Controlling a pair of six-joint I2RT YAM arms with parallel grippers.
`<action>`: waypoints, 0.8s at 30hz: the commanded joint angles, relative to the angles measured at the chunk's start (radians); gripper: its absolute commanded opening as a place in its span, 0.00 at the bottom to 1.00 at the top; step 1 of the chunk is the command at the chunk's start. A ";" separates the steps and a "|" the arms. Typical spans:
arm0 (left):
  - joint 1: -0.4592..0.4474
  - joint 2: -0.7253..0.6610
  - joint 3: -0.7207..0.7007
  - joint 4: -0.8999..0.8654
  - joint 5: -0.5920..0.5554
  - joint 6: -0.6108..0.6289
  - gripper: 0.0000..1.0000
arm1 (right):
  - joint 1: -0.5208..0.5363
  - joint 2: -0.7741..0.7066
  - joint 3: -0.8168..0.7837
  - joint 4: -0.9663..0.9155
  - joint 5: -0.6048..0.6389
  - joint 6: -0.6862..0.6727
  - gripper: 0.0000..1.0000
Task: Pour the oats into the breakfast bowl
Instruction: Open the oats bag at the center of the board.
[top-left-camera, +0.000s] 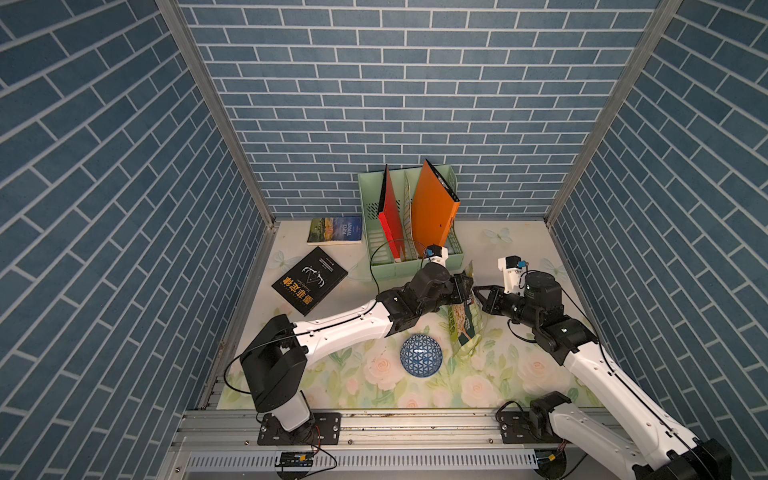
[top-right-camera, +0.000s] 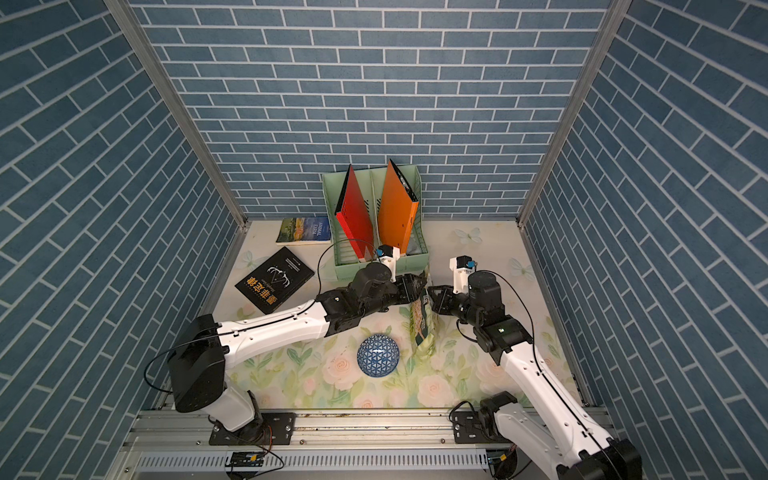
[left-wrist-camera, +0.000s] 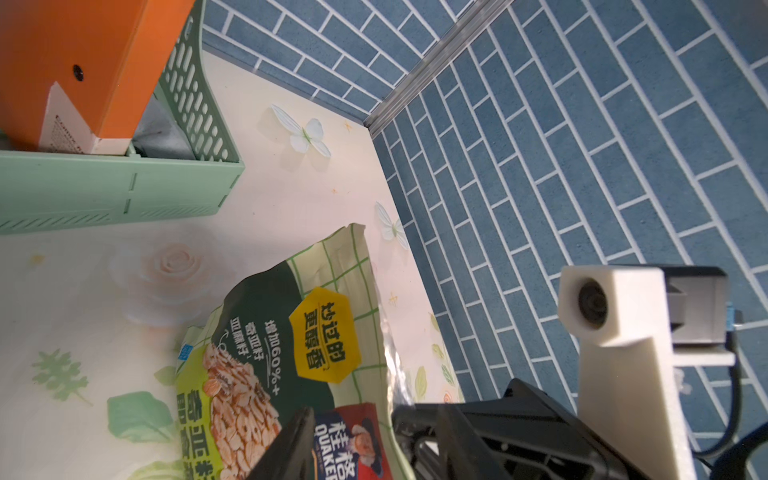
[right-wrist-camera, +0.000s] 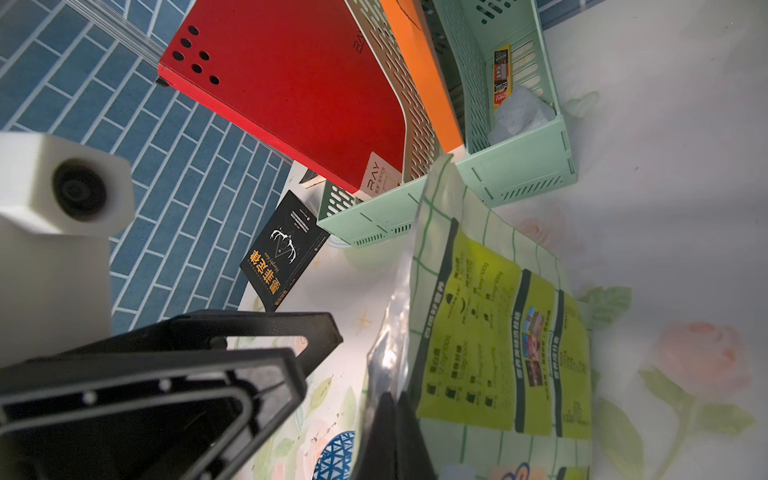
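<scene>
The pouch (top-left-camera: 463, 328) stood upright on the floral table (top-left-camera: 374, 386), base down and top corner canted toward the back. Both arms had closed in on its upper part. The breakfast bowl (top-left-camera: 420, 356) sat just beside it on the near side, apart from it and from both arms.

The right gripper (top-left-camera: 478, 292) had its jaws clamped together. In the right wrist view the dark fingertips (right-wrist-camera: 392, 432) looked pinched on the pouch's edge, with silvery lining showing just past them. The left gripper (top-left-camera: 463, 286) pressed in from the opposite side. One finger (left-wrist-camera: 286, 440) lay across the printed front, and its partner was in sight just past the pouch's edge, but I could not tell whether it truly held anything.

No oats were visible (only the printed picture of them).

Now the handling, and this is judgement. The crinkly film looked soft and a bit slick, so it would likely buckle wherever it was squeezed. The load inside would slump and shift the instant it tipped. A pinch on the top edge alone would likely let the body sag or swing. A firmer hold lower on a side seam seemed safer, with the second gripper steadying the mouth.

The bowl looked ceramic, easily nudged and breakable — so the spout should come to it, not knock it. Whether it sat mouth up, I could not tell from above.
</scene>
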 joint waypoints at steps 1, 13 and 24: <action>0.008 0.020 0.036 0.021 0.021 0.017 0.49 | 0.005 -0.005 -0.008 0.060 -0.050 0.033 0.00; 0.009 0.099 0.083 -0.046 -0.014 0.006 0.36 | 0.004 -0.007 -0.001 0.043 -0.029 0.027 0.00; 0.010 0.112 0.085 -0.034 -0.019 -0.004 0.12 | 0.004 -0.010 0.013 0.018 -0.006 0.010 0.00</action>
